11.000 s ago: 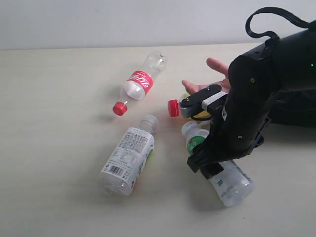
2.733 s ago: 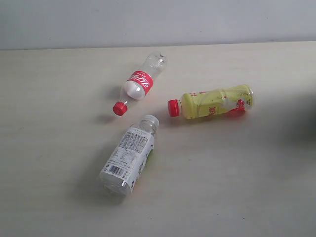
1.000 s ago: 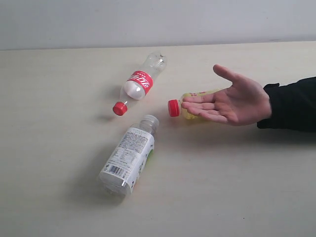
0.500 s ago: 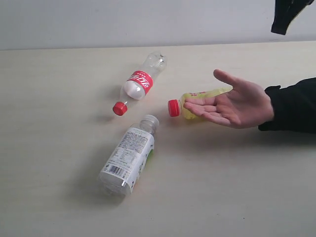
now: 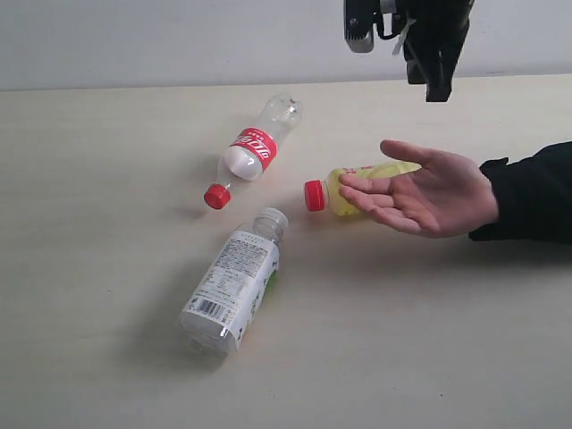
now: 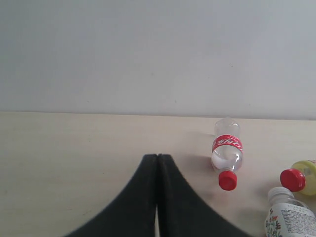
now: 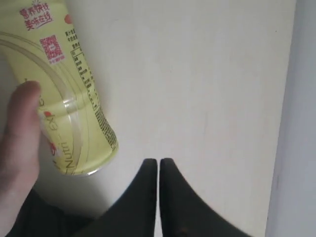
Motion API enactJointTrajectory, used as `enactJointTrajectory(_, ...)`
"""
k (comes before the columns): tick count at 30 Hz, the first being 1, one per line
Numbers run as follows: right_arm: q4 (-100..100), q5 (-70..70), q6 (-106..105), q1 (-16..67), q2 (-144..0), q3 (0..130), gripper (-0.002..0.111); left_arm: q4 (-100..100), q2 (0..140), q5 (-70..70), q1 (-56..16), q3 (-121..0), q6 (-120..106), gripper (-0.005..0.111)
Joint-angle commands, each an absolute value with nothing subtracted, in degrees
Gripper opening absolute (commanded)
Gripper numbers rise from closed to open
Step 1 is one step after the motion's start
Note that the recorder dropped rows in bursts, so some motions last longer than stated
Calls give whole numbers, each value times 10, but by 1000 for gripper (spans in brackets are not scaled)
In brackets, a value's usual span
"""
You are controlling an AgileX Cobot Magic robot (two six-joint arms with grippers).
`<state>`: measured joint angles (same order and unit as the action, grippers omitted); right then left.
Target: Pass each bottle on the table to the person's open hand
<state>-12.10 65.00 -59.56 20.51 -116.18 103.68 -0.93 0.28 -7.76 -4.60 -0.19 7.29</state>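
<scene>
Three bottles lie on the table [image 5: 89, 179]. The clear one with red label and cap [image 5: 259, 147] is the farthest back. The yellow one with a red cap [image 5: 344, 189] lies partly behind the person's open hand [image 5: 429, 192]. A clear white-labelled one [image 5: 234, 281] is nearest the front. The bottle with the green leaf mark is out of view. My right gripper [image 5: 437, 92] hangs shut and empty above the hand; its wrist view shows its tips [image 7: 158, 160] beside the yellow bottle's base [image 7: 64, 98]. My left gripper [image 6: 157, 156] is shut and empty, apart from the red-label bottle [image 6: 227, 150].
A black sleeve [image 5: 532, 192] reaches in from the right edge. A pale wall [image 5: 179, 36] rises behind the table's far edge. The left wrist view also catches the yellow bottle's red cap [image 6: 294, 178] and the white-labelled bottle's neck [image 6: 289, 217].
The right arm has swung in from the top right and now hangs over the open hand. The hand has shifted slightly. The bottles have stayed put.
</scene>
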Motion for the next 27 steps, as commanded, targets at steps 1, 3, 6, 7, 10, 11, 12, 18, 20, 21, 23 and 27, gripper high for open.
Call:
enactJointTrajectory(1, -101, 629, -608, 203, -1177, 1045, 23, -6, 4, -73, -46, 0, 72, 0)
enactJointTrajectory(3, -88, 626, -608, 203, -1178, 1045, 37, -6, 4, -73, -46, 0, 72, 0)
enactJointTrajectory(6, -65, 620, -597, 203, -1178, 1045, 54, -6, 4, -73, -46, 0, 72, 0)
enactJointTrajectory(7, -56, 620, -597, 203, -1178, 1045, 56, -6, 4, -73, -46, 0, 72, 0)
enactJointTrajectory(10, -17, 615, -587, 206, -1176, 1045, 56, -6, 4, -73, -46, 0, 72, 0)
enactJointTrajectory(11, 0, 615, -587, 206, -1175, 1045, 56, -6, 4, -73, -46, 0, 72, 0)
enactJointTrajectory(12, 20, 612, -589, 211, -1175, 1045, 56, -6, 4, -73, -46, 0, 72, 0)
enactJointTrajectory(18, 16, 600, -629, 276, -1176, 1045, 66, -6, 4, -73, -46, 0, 72, 0)
enactJointTrajectory(20, 10, 603, -629, 297, -1186, 1045, 66, -6, 4, -73, -46, 0, 72, 0)
enactJointTrajectory(21, 10, 603, -629, 304, -1188, 1045, 66, -6, 4, -73, -46, 0, 72, 0)
enactJointTrajectory(23, 12, 604, -629, 319, -1199, 1044, 69, -6, 4, -73, -46, 0, 72, 0)
enactJointTrajectory(27, -41, 612, -629, 337, -1220, 1044, 71, -6, 4, -73, -46, 0, 72, 0)
